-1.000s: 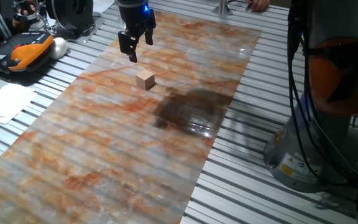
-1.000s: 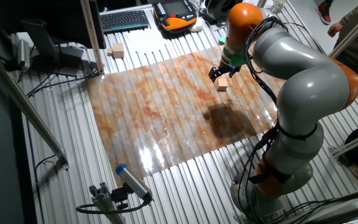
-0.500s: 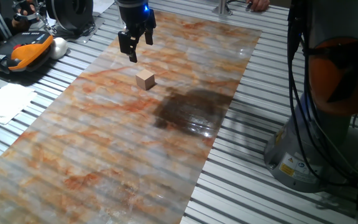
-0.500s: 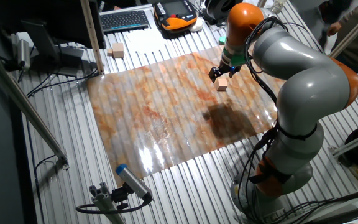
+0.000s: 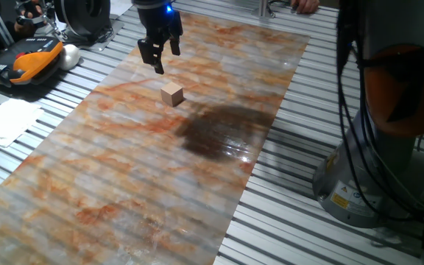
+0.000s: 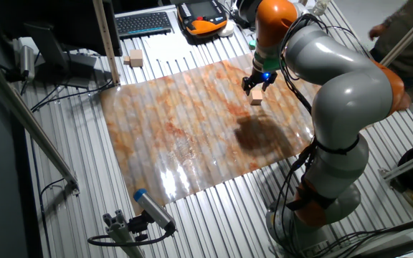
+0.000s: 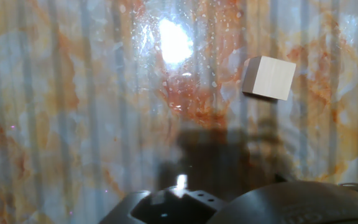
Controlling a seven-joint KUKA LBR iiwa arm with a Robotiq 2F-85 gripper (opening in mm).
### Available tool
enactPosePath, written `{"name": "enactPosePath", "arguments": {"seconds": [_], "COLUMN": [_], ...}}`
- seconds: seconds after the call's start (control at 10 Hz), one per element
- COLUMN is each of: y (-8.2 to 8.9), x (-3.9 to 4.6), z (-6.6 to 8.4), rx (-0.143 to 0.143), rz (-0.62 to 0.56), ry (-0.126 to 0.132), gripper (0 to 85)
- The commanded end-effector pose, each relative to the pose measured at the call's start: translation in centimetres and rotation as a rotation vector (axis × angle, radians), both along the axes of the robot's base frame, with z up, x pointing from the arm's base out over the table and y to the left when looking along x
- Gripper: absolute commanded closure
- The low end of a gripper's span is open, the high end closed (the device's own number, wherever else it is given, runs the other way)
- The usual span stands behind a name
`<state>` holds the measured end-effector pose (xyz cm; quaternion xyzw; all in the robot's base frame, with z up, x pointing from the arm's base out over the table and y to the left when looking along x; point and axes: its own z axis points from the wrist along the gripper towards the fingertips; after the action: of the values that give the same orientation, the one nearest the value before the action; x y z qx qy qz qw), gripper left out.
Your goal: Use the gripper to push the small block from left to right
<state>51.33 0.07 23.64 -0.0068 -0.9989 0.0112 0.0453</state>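
Observation:
The small block (image 5: 171, 94) is a plain light-tan wooden cube. It sits on the marbled orange-grey mat (image 5: 124, 184), towards the mat's far end. My gripper (image 5: 160, 56) hangs well above the mat, a short way beyond the block and apart from it. Its two dark fingers stand apart with nothing between them. In the other fixed view the gripper (image 6: 255, 84) is just behind the block (image 6: 257, 99). In the hand view the block (image 7: 268, 77) lies at the upper right on the mat; the fingertips do not show there.
A dark patch (image 5: 223, 132) on the mat lies close to the block. The arm's base (image 5: 374, 177) stands right of the mat. An orange-black device (image 5: 20, 62) and white paper (image 5: 6, 121) lie left. A keyboard (image 6: 143, 23) and a tan box-like object (image 6: 135, 59) sit beyond the mat.
The gripper has stayed about where it was, but the arm's upper links have swung. The block has not moved.

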Motion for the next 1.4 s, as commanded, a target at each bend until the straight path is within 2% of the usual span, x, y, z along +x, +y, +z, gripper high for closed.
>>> {"name": "enactPosePath", "arguments": {"seconds": [0.0,1.3], "y": [-0.01,0.01], "x": [-0.02,-0.01], "z": [-0.03,-0.03], "rx": [0.002,0.002], "rz": [0.003,0.010], "ry": [-0.001,0.001], "gripper": [85.0,85.0]}}
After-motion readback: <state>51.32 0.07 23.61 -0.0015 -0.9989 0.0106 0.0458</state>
